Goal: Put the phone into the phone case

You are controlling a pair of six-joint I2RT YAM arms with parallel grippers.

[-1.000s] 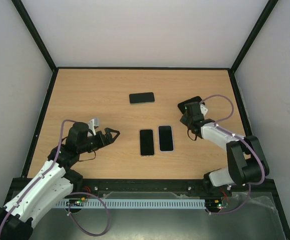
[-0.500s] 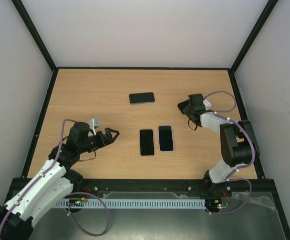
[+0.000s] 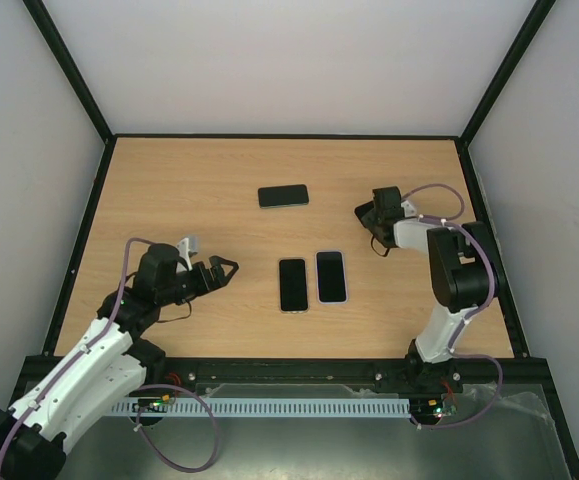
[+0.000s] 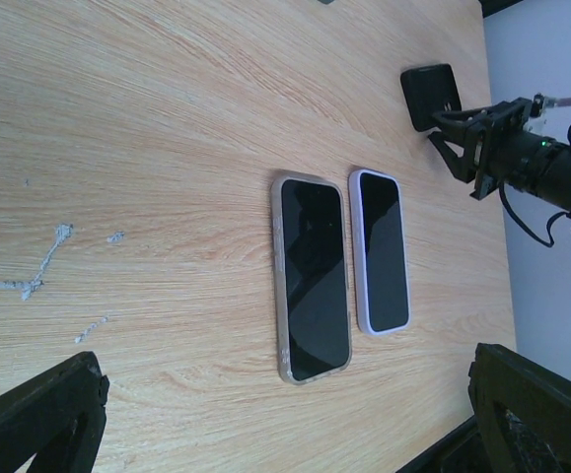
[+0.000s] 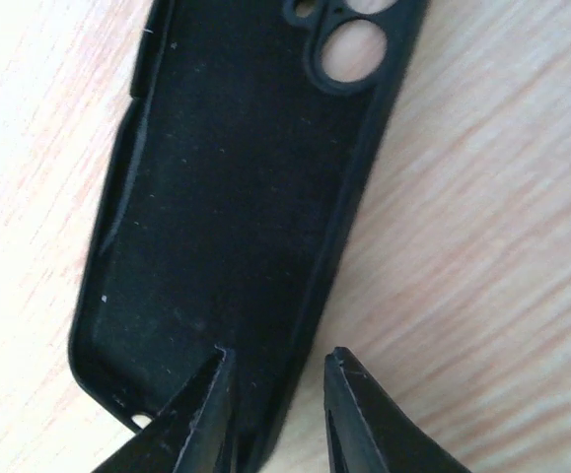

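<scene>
Looking down on a light wooden table (image 3: 189, 190) with two robot arms mounted at its near edge. Near the middle lies a tan-rimmed phone (image 3: 292, 284), dark screen up, its long side running away from the arms.

Just to the right of the tan-rimmed phone lies a lilac-rimmed phone (image 3: 331, 276). It is parallel to the first and set slightly farther from the arms. The two are close, with a thin strip of wood showing between them.

Beyond the tan-rimmed phone, toward the table's far edge, a grey-rimmed phone (image 3: 283, 195) lies crosswise.

Well to the right of the tan-rimmed phone, and a little farther back, lies the black phone case (image 5: 236, 177). It holds no phone and lies hollow side up, with round camera cut-outs at one end.

The right gripper (image 5: 280, 357) is down at the case's opposite end. Its jaws are narrow and straddle one long side wall, with one finger inside the hollow and the other outside over the wood. Whether they are pressing the wall cannot be told.

The left gripper (image 3: 215, 258) hangs well to the left of the tan-rimmed phone, pointing toward it. Its jaws are spread wide and hold nothing.
</scene>
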